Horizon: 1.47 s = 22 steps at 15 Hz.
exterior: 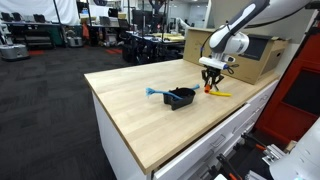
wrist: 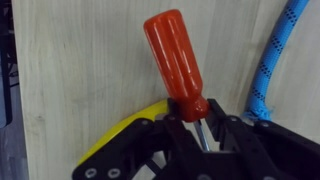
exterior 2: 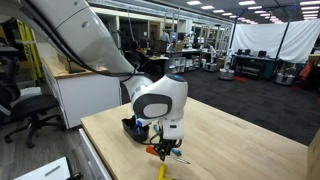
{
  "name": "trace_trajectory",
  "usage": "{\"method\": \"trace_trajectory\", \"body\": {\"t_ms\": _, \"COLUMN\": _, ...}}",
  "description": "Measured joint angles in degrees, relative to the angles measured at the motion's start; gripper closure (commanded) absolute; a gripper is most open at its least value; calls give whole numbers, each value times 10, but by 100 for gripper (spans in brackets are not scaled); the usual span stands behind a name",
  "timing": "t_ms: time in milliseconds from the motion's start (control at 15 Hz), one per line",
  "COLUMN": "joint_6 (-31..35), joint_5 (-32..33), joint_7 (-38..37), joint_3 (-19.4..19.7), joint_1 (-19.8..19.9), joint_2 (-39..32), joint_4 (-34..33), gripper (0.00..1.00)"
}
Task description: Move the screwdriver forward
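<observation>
The screwdriver (wrist: 178, 58) has an orange-red handle and a thin metal shaft, and is held just above the light wooden table (exterior: 140, 110). My gripper (wrist: 203, 128) is low over it, and its black fingers press both sides of the handle's base, with the shaft running between them. In both exterior views the gripper (exterior: 211, 78) (exterior 2: 166, 146) is just above the table, with a bit of orange handle (exterior: 208, 88) (exterior 2: 152, 150) showing under it.
A thin yellow stick (wrist: 118, 137) (exterior: 221, 94) lies right beside the gripper. A blue braided cord (wrist: 276, 50) runs along one side. A black bowl (exterior: 181, 97) sits nearby. A cardboard box (exterior: 256, 55) stands behind the gripper.
</observation>
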<state>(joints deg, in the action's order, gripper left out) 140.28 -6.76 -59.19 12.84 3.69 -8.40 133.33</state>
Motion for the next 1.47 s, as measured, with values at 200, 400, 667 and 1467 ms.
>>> {"method": "trace_trajectory", "body": {"t_ms": 200, "joint_6": 2, "joint_5": 2, "joint_7": -20, "joint_3": -1, "joint_1": 0, "joint_2": 0, "joint_4": 9, "gripper": 92}}
{"method": "trace_trajectory", "body": {"t_ms": 400, "joint_6": 20, "joint_5": -4, "joint_7": -24, "joint_3": -14, "joint_1": -1, "joint_2": -3, "joint_4": 9, "gripper": 92}}
{"method": "trace_trajectory", "body": {"t_ms": 667, "joint_6": 34, "joint_5": -6, "joint_7": -29, "joint_3": -33, "joint_1": -4, "joint_2": -9, "joint_4": 6, "gripper": 92}}
{"method": "trace_trajectory", "body": {"t_ms": 1467, "joint_6": 33, "joint_5": -7, "joint_7": -55, "joint_3": -32, "joint_1": -6, "joint_2": -23, "joint_4": -4, "gripper": 2}}
